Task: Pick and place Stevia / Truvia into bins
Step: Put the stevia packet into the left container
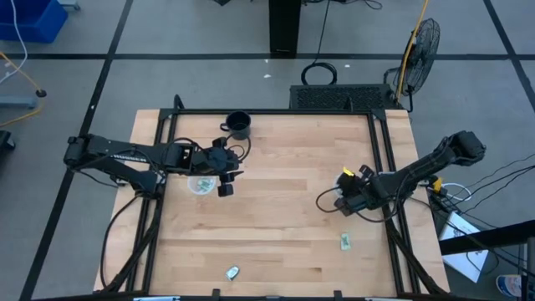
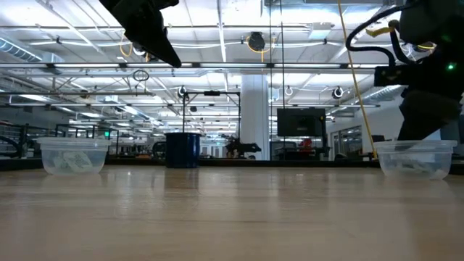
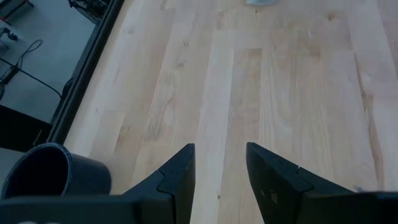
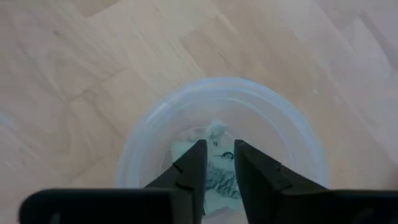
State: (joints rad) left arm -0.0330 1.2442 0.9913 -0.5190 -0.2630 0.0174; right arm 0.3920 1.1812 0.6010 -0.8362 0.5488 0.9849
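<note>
Translucent white, the right bin [image 4: 221, 146] sits on the wooden desk [image 1: 276, 226] under the right hand [image 4: 219, 163], whose fingers stand slightly apart above packets [image 4: 214, 155] inside. The left hand [image 3: 221, 165], fingers apart, hovers beside the left bin [image 1: 201, 185]. Two Truvia packets [image 1: 345, 242] lie near the desk's front edge.

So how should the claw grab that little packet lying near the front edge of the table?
The packet lies flat and alone on the bare wood of the table, turned at a slant. Probably best to come straight down from above and pinch across its narrow width, claw turned to match the slant. The left claw, open beside its bin, looks nearer.
</note>
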